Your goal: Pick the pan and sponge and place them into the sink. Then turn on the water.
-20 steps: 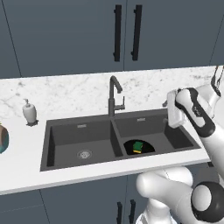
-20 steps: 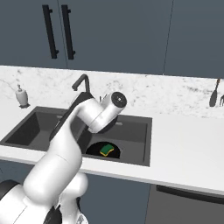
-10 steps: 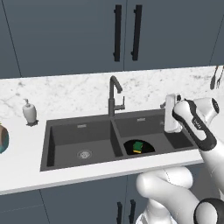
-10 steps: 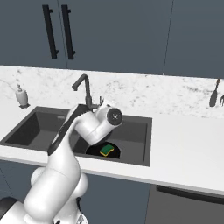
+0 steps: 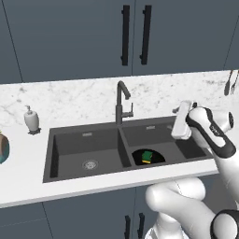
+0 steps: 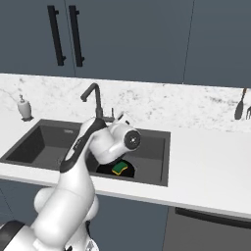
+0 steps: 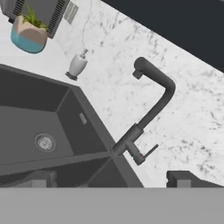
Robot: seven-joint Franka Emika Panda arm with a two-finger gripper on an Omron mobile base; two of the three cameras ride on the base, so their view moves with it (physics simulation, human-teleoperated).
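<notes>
The black pan (image 5: 156, 158) lies in the right basin of the dark grey sink (image 5: 70, 149), with the green and yellow sponge (image 5: 147, 155) resting on it. Both also appear from the right base view, the pan (image 6: 109, 170) under the sponge (image 6: 120, 169). My gripper (image 5: 177, 121) hovers above the right basin, to the right of the gooseneck tap (image 5: 122, 100), and holds nothing. In the hand view the gripper (image 7: 109, 179) is open, its fingertips (image 7: 37, 179) wide apart below the tap (image 7: 153, 100) and its small side lever (image 7: 146, 153). No water is in view.
A white soap dispenser (image 5: 31, 119) stands on the marble counter left of the sink. A potted plant (image 7: 28, 35) sits further left. Dark utensils (image 6: 240, 105) hang at the far right. Dark cabinet doors with black handles (image 5: 135, 35) rise behind the counter.
The hand has shifted a little left toward the tap, and the wrist has dropped lower over the right basin. Pan and sponge have stayed put.
</notes>
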